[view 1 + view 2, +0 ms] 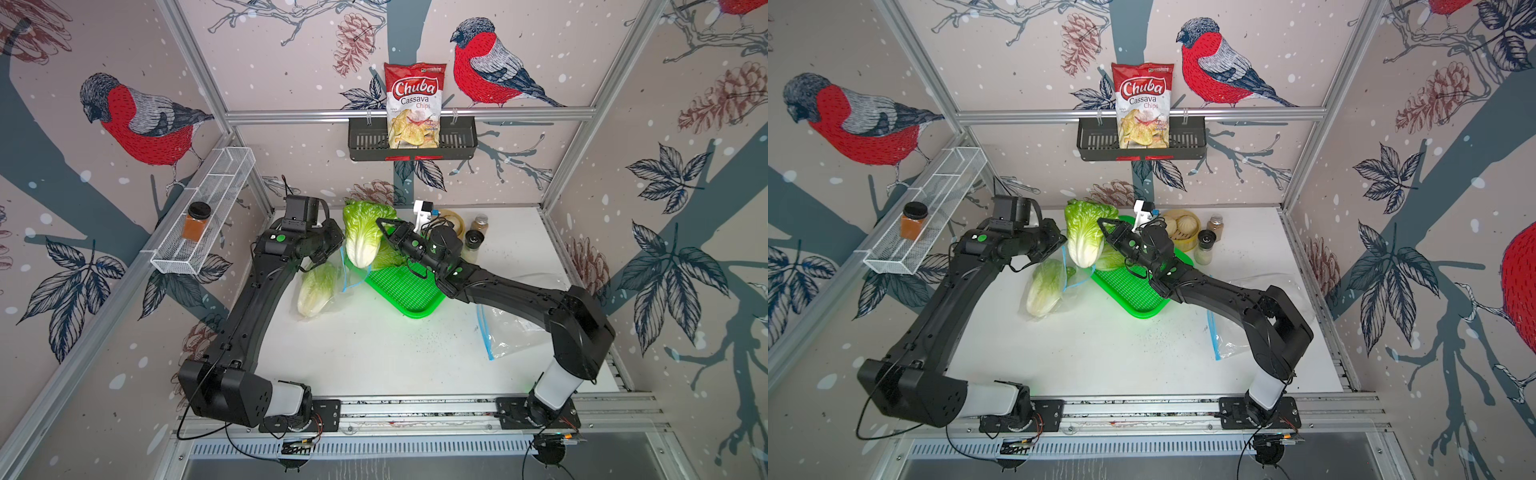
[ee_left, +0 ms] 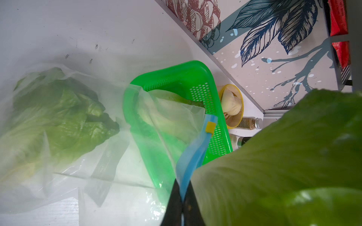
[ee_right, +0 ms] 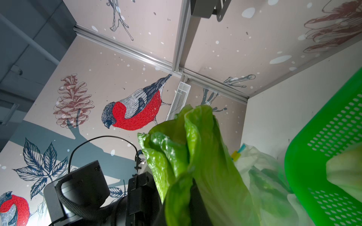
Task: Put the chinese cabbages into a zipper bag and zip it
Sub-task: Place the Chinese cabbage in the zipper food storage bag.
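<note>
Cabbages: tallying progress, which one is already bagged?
The leftmost cabbage, on the table inside the zipper bag. The held cabbage hangs from the right claw; the third cabbage rests in the green tray.

The near half of the worktop (image 1: 374, 353) lies open. Farther back a bag (image 2: 109, 152) holding a cabbage (image 1: 316, 291), a raised cabbage (image 1: 361, 237) and a green tray (image 1: 405, 291) crowd close together. Jars (image 1: 473, 243) and a bun basket (image 2: 234, 122) stand behind the tray. A spare bag (image 1: 511, 332) lies at right.
</note>
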Controlling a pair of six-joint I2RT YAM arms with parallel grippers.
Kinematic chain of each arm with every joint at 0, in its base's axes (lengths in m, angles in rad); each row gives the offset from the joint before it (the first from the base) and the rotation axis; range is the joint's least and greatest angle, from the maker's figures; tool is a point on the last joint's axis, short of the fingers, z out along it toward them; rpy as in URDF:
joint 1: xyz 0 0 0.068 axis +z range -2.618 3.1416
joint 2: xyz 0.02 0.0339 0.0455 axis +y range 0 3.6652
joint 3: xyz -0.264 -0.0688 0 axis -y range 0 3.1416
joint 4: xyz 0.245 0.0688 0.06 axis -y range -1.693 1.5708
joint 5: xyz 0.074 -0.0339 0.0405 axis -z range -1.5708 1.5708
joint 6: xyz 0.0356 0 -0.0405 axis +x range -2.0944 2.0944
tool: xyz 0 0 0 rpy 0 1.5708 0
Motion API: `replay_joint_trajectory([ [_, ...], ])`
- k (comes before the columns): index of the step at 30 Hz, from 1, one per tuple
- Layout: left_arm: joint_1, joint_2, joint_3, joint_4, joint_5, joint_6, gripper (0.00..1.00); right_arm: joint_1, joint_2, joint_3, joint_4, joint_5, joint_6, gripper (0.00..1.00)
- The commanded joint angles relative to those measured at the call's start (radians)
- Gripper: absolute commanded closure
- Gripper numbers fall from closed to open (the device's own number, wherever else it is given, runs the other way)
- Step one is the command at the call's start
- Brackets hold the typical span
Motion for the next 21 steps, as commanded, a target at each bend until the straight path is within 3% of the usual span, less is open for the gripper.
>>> replay_joint_trajectory([
  [1, 0.01, -0.015, 0.001, 0.017, -0.021, 0.001, 1.0, 0.01, -0.044, -0.035, 0.021, 0.133, -0.044, 0.9],
  [4, 0.025, -0.026, -0.005, 0.011, -0.011, 0.0, 1.0, 0.033, -0.066, -0.03, -0.029, 0.204, -0.105, 0.9],
  [11, 0.054, -0.048, -0.008, 0.014, 0.026, -0.02, 1.0, 0.08, -0.019, 0.042, 0.0, 0.153, -0.148, 0.9],
  [16, 0.065, -0.062, -0.026, 0.025, 0.047, -0.058, 1.0, 0.1, 0.032, 0.041, 0.086, 0.127, -0.103, 0.9],
  [21, 0.072, -0.078, -0.045, 0.021, 0.039, -0.081, 1.0, 0.134, 0.049, 0.043, 0.107, 0.204, -0.115, 0.9],
])
